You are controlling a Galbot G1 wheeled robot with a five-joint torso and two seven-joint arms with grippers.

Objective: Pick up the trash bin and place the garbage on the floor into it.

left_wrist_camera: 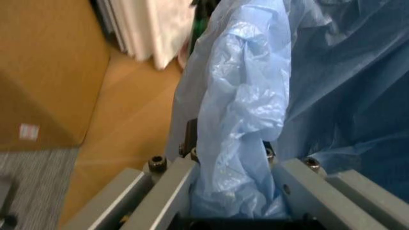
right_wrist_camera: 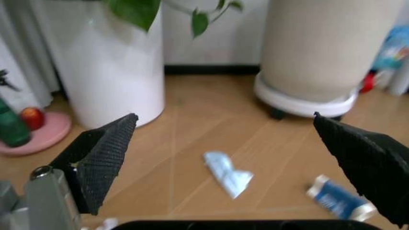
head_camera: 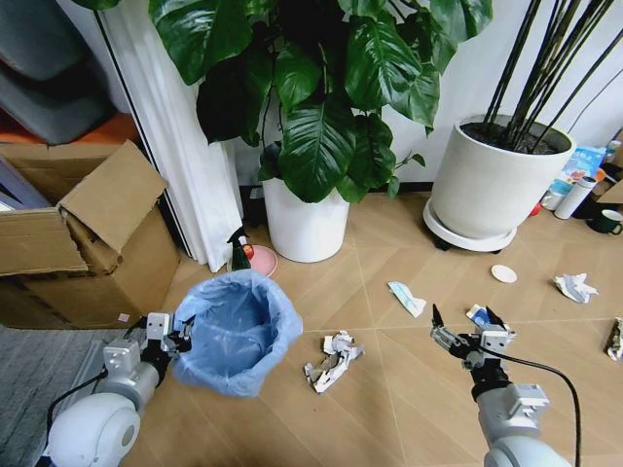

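Presently catalogued, as the head and wrist cameras recorded it:

Left gripper [head_camera: 181, 336]: sat low at the robot's left, clamped on the near-left rim of the trash bin; in the left wrist view its fingers [left_wrist_camera: 167, 184] pinched a fold of the blue bag [left_wrist_camera: 240, 120] between them.

Trash bin [head_camera: 237, 331]: small and round, lined with crinkly light blue plastic; it was tilted, its mouth facing up and toward the camera, just in front of the robot's left side.

Right gripper [head_camera: 461, 333]: hovered above the floor at the robot's right, jaws spread wide and holding nothing; its two dark fingers [right_wrist_camera: 102, 158] stood far apart in the right wrist view.

Floor [head_camera: 389, 399]: tan chevron planks.

Garbage, crumpled paper wad [head_camera: 333, 358]: lay on the floor between the bin and the right gripper, apart from both.

Garbage, pale blue-white wrapper [head_camera: 407, 298]: lay further out, ahead of the right gripper.

Garbage, blue-and-white piece [head_camera: 477, 314]: lay on the floor just beyond the right gripper's fingertips.

Garbage, second paper wad [head_camera: 574, 286]: lay off to the right, well apart.

Surroundings: white plant pot [head_camera: 304, 224] behind the bin; larger pot [head_camera: 487, 185] to the right; cardboard box [head_camera: 83, 243] to the left.
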